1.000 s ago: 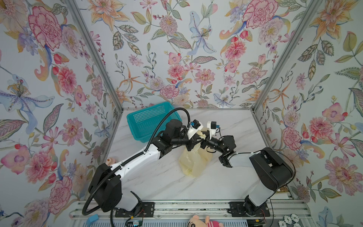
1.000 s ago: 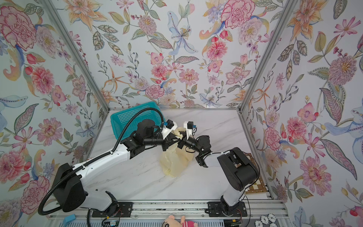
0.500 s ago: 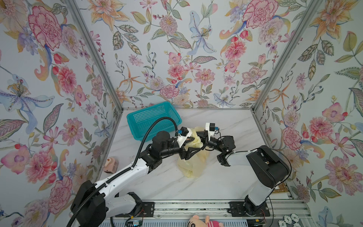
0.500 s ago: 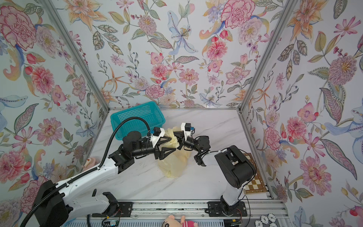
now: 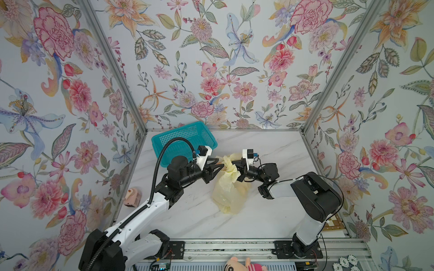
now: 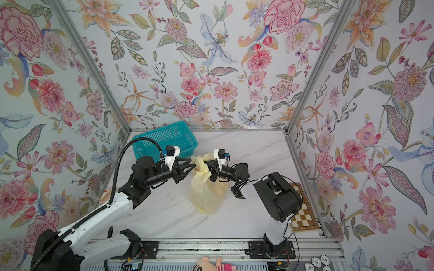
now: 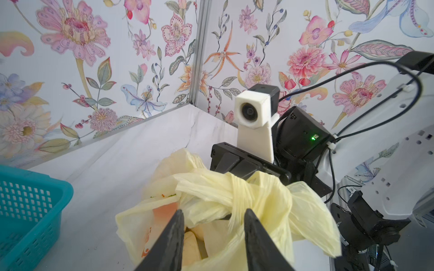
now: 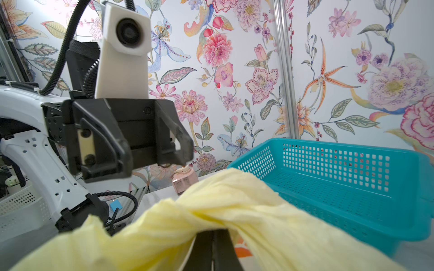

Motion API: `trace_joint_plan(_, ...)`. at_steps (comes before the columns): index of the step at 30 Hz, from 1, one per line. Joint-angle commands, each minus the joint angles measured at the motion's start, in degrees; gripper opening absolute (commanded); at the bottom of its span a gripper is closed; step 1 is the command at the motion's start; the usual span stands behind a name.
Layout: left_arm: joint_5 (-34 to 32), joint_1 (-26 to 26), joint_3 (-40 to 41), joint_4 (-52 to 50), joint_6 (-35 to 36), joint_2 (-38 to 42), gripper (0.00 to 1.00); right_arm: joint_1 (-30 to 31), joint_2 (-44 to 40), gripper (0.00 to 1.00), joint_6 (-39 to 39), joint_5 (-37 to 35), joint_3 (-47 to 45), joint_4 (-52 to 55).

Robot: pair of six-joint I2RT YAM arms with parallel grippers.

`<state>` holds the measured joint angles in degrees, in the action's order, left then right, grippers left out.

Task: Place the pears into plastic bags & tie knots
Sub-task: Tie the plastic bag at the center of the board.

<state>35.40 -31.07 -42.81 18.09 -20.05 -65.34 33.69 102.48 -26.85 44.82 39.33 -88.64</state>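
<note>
A: Both top views: plastic bag (image 5: 229, 190) lies mid-table on the marble table (image 5: 270, 150), bulging, near the teal basket (image 5: 183, 140). Both arms meet at its neck. Knot located?

B: Knot (image 5: 228, 165) sits at the bag's top, between the two grippers. Jaw gaps not readable from above.

A: Left wrist view settles one. The left gripper (image 7: 213, 211) has its jaws part-way apart, with a black finger on either side of the bunched plastic under the knot. Contact with the film: cannot tell.

B: Same view shows the pears (image 7: 191, 244) as cream shapes through the bag's mouth; number not countable. The top views give only a beige bulge through the film.

A: Right wrist view: the right gripper (image 8: 212, 234) has its fingers pressed together, pinching the bag's twisted yellow handle strip at the tips.

B: The pink toy (image 5: 132, 196) stands by the left wall, well apart from the bag. The right wrist view has it too, behind the left arm.
</note>
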Motion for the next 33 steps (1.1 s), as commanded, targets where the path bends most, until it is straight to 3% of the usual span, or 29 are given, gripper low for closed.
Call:
trace_joint_plan(1, 3.18, 0.20, -3.04, 0.94, -2.40, -3.80, 0.38, 0.75, 0.14, 0.00, -1.27, 2.26, 0.91, -2.22)
trace_joint_plan(7, 5.02, 0.22, -2.53, 3.11, -3.68, -5.33, 0.27, 1.11, -0.96, 0.00, -1.62, 1.84, 0.83, -2.20)
trace_joint_plan(11, 4.86, 0.20, -2.28, 2.89, -3.39, -5.58, 0.27, 1.35, -1.74, 0.00, -2.02, 3.01, 1.27, -2.19)
trace_joint_plan(13, 6.17, 0.22, -2.45, 3.80, -3.97, -6.14, 0.34, 1.46, -1.71, 0.00, -2.65, 3.80, 1.76, -2.15)
trace_joint_plan(16, 6.75, 0.10, -2.62, 5.34, -4.47, -6.16, 0.26, 1.64, -1.45, 0.00, -3.47, 5.39, 2.42, -2.14)
trace_joint_plan(23, 8.32, 0.13, -5.85, 5.13, -3.53, -7.93, 0.28, 2.65, -0.34, 0.00, -5.26, 9.49, 2.60, -2.15)
trace_joint_plan(28, 10.74, -0.68, -8.35, 5.10, -3.23, -10.53, 0.23, 2.96, 0.00, 0.00, -5.54, 8.99, 3.03, -2.19)
trace_joint_plan(33, 11.38, -2.04, -10.29, 2.77, -1.97, -11.90, 0.23, 3.09, -0.29, 0.00, -3.92, 3.71, 3.43, -2.17)
